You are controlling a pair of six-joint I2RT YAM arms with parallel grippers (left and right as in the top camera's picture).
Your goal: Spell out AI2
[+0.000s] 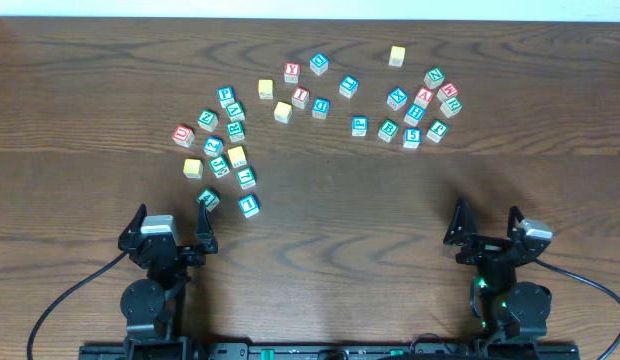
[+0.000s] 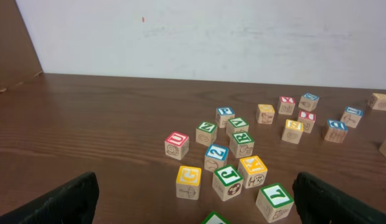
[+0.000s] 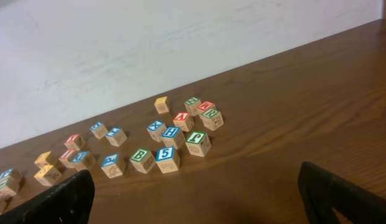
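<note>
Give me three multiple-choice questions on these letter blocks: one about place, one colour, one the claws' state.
1. From overhead, the red U block lies: A) leftmost of all B) rightmost C) in the middle.
2. The top of the 5 block is: A) green B) blue C) red.
3. The left claw and right claw are: A) both open and empty B) both shut C) each holding a block.
Answers: A, nothing lies further left; B, its numeral is white on blue; A, both spread wide with nothing between.
</note>
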